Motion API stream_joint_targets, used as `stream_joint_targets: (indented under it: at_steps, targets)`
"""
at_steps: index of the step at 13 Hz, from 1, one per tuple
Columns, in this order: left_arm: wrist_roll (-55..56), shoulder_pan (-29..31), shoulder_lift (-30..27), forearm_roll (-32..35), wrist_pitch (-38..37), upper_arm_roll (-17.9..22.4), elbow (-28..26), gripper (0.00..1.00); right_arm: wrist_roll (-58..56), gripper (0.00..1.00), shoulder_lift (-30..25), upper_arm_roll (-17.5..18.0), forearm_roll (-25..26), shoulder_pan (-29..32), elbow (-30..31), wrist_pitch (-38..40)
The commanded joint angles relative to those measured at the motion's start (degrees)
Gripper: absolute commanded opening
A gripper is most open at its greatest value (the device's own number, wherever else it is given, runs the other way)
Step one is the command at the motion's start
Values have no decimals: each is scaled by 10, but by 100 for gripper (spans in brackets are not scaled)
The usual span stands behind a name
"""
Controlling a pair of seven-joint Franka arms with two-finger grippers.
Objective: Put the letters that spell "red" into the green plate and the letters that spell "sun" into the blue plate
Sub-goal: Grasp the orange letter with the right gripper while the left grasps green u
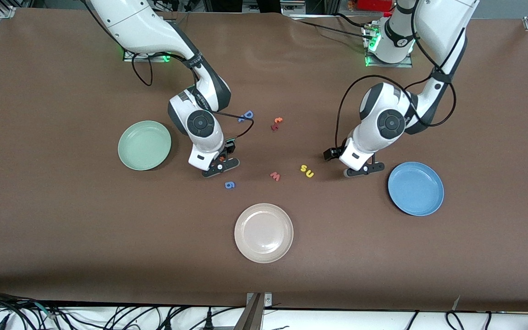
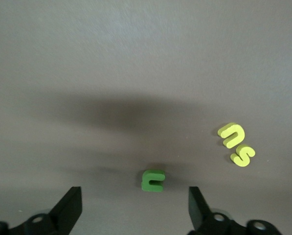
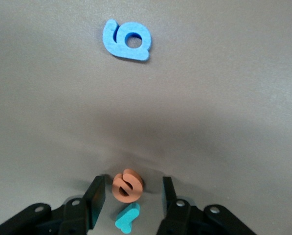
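Brown cloth is carrying our orange foam "e" (image 3: 127, 185), standing between the right gripper (image 3: 130, 199)'s half-open fingers with a teal letter (image 3: 128, 218) touching; closing risks pinching both. Our left gripper (image 2: 132, 210), open, is hovering above the dark green foam "n" (image 2: 153, 180).

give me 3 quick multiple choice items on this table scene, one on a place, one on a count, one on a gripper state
1. What lies between the right gripper's fingers?
A. the orange letter
B. the red letter
C. the blue capital letter

2. How many plates are on the table?
A. two
B. three
C. four

3. How does the left gripper stand?
A. shut on a yellow letter
B. open over the dark green letter
C. open over the blue plate

Answers:
1. A: the right wrist view shows the orange letter between the right gripper fingers.
2. B: green plate, blue plate, cream plate.
3. B: the left gripper fingers stand wide apart, the dark green letter below them.
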State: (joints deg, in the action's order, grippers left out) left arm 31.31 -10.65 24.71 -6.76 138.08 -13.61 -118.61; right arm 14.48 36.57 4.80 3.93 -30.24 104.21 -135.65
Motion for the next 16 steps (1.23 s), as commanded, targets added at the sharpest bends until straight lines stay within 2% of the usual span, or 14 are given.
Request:
stream_joint_targets:
  at_steps: [1, 3, 7, 10, 12, 14, 16]
  targets:
    - [4, -17, 10, -18, 18, 5, -3, 93, 3, 49, 4, 3, 13, -2, 3, -12]
    - [4, -31, 25, -19, 26, 8, -3, 92, 3, 46, 8, 3, 13, -3, 3, -13]
    - [10, -39, 44, -18, 38, 12, -4, 89, -1, 13, 4, 3, 13, -3, 1, -8]
    - [10, -46, 48, -17, 50, 15, -10, 87, -44, 12, -14, -5, 12, 2, -4, 3]
    - [10, -47, 52, -14, 58, 20, -13, 83, -77, 12, -40, -31, 8, 4, -5, 35]
    - [10, -54, 56, -14, 71, 20, -20, 81, -132, 13, -61, -38, 5, 36, -4, 84]
    - [10, -54, 57, -13, 72, 21, -20, 61, -171, 13, -87, -39, 5, 76, -2, 143]
